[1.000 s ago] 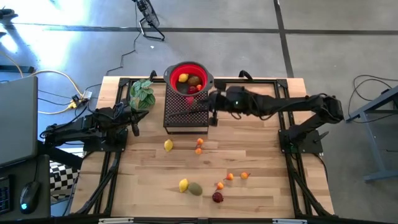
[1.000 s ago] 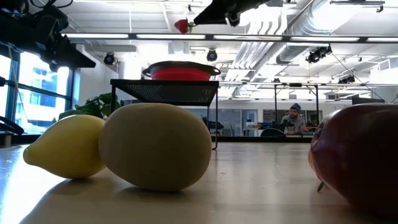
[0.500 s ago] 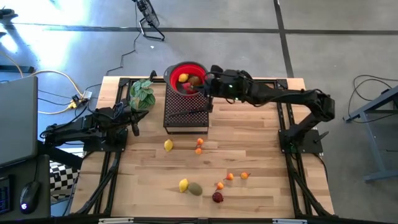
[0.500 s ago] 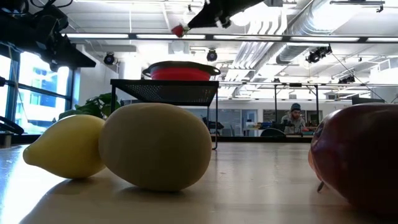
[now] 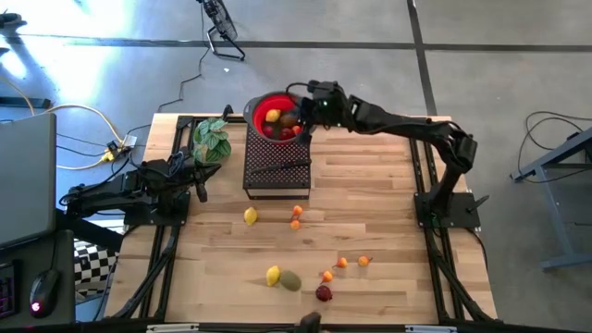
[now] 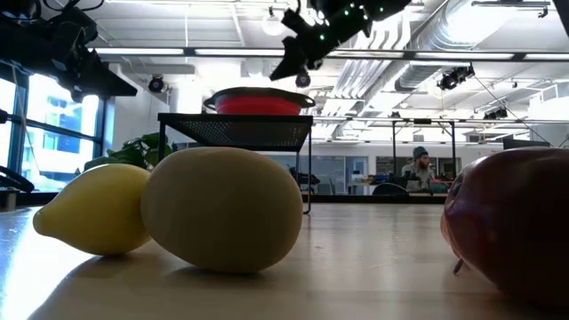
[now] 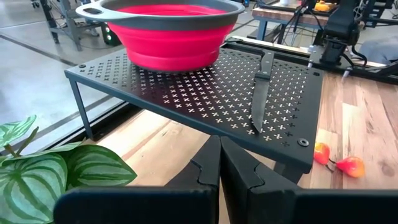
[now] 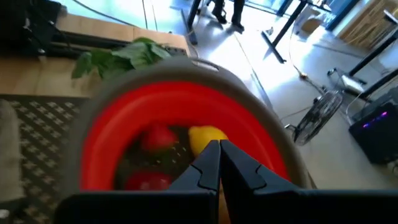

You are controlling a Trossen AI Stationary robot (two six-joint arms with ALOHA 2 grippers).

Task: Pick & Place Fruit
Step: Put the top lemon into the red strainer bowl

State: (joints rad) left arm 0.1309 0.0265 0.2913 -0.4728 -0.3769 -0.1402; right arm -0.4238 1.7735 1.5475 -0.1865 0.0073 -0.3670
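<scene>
We count nine fruits (image 5: 290, 280) loose on the desk toward its near edge: two lemons (image 5: 251, 215), five tiny orange ones (image 5: 341, 263), one olive-green, one dark red. More lie in the red bowl (image 5: 258, 104) on the black rack (image 5: 277, 176) at the far edge. The right gripper (image 5: 298, 118) hangs over that bowl, fingers pressed together, empty; the left gripper (image 5: 201, 190), likewise pinched together and empty, waits at the left edge.

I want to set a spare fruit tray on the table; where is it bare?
Bare wood lies right of the black rack, up to the right arm's base. The front is crowded: lemon, olive fruit, dark red fruit.
</scene>
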